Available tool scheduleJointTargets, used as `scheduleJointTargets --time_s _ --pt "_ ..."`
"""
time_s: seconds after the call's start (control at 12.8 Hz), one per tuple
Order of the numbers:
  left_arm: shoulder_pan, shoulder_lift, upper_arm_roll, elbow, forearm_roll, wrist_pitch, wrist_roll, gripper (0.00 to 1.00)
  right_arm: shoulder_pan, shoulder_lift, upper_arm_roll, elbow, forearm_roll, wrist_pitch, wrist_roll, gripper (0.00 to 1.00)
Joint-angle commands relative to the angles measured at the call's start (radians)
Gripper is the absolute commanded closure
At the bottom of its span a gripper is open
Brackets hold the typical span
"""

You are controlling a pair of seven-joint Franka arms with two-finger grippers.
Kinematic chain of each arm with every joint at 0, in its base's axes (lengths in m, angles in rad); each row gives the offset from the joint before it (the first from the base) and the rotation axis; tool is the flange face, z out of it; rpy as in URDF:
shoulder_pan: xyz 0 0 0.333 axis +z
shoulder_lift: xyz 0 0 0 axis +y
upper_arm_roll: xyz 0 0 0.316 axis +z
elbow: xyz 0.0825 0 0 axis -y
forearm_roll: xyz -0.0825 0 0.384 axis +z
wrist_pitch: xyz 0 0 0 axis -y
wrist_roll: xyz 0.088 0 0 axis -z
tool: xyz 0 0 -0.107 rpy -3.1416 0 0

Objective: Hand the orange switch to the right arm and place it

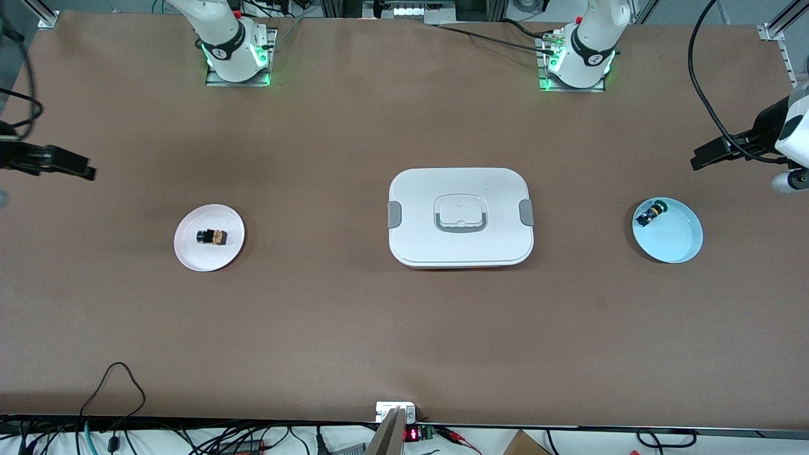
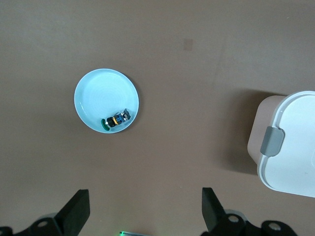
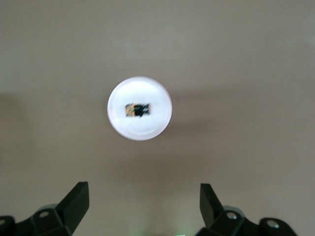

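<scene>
The orange switch (image 1: 212, 237), a tiny black block with a tan end, lies on a small white plate (image 1: 189, 249) toward the right arm's end of the table. It also shows in the right wrist view (image 3: 137, 110), on the white plate (image 3: 157, 125). My right gripper (image 1: 82, 167) hangs open and empty in the air at that end of the table, apart from the plate; its jaws stand wide (image 3: 144, 192). My left gripper (image 1: 701, 158) is open and empty over the left arm's end of the table, jaws wide (image 2: 145, 197).
A dark blue switch with a green cap (image 1: 651, 214) lies in a light blue plate (image 1: 679, 243), also in the left wrist view (image 2: 116, 119). A white lidded box with grey clips (image 1: 460, 217) stands mid-table; its corner shows in the left wrist view (image 2: 293, 142).
</scene>
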Motion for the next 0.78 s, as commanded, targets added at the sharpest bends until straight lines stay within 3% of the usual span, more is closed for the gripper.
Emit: scheduleJointTargets --time_s 0.0,0.31,0.7 --pt "-0.005 -0.002 0.012 -0.01 -0.013 0.005 0.001 0.0 -0.013 -0.028 0.009 -0.068 -0.016 0.034 0.007 0.0" --pt "-0.005 0.003 0.014 -0.01 -0.013 0.003 0.002 0.0 -0.004 -0.165 0.013 -0.296 -0.046 0.14 -0.05 0.0" --pt "-0.005 0.015 0.017 -0.005 -0.012 0.02 0.01 0.0 0.002 -0.222 0.018 -0.301 -0.043 0.119 -0.045 0.0"
